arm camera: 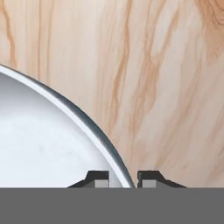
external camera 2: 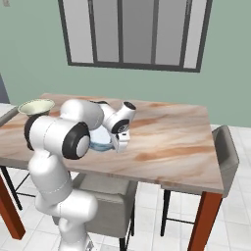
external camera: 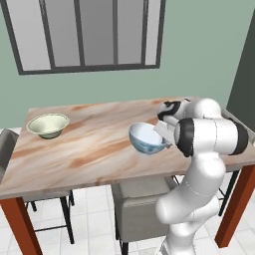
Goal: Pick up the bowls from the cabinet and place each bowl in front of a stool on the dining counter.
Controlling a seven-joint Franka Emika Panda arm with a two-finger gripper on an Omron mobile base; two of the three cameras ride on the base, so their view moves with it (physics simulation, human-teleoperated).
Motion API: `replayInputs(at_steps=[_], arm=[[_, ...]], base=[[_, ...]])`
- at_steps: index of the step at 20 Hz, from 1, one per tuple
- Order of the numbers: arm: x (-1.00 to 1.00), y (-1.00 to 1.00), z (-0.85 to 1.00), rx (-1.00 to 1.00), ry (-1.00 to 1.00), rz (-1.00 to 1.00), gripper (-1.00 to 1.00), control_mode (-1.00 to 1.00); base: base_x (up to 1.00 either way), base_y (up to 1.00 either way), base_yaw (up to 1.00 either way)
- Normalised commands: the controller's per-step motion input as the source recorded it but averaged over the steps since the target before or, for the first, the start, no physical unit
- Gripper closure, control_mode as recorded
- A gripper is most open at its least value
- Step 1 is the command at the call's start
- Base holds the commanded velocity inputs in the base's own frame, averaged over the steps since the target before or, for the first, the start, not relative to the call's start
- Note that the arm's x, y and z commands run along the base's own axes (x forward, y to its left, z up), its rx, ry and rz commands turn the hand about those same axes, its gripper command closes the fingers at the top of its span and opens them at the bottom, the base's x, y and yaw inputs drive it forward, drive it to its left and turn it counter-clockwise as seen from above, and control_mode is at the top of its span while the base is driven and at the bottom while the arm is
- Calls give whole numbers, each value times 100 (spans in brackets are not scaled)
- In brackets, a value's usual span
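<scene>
My tool (arm camera: 123, 180) straddles the rim of the blue-patterned bowl (external camera: 146, 138), fingertips one each side, jaws slightly parted, above the worktop (external camera: 89, 144); I cannot tell if it grips. Cream bowl (external camera: 48, 124) sits far left.

Arm (external camera: 199, 149): glossy white rounded shells, fat cylindrical segments, black bands at joints. Hand (arm camera: 122, 178): two small dark finger tips (arm camera: 98, 178) with pale grey inner pads, black wrist collar behind.

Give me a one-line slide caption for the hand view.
Gripper fingertips straddle the blue-patterned bowl's rim over the marble dining counter.
</scene>
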Motion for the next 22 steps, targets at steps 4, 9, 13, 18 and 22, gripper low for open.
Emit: replayInputs(at_steps=[4, 9, 13, 18, 22], arm=[[0, 0, -8, 0, 3, 2, 100, -100], [0, 0, 0, 0, 7, 0, 100, -100], [-1, 0, 0, 0, 8, 0, 100, -100], [-21, 0, 2, 0, 0, 4, 100, -100], [-7, 0, 0, 0, 0, 2, 100, -100]], base=[[0, 0, 0], [0, 0, 0], [0, 0, 0], [0, 0, 0], [0, 0, 0]])
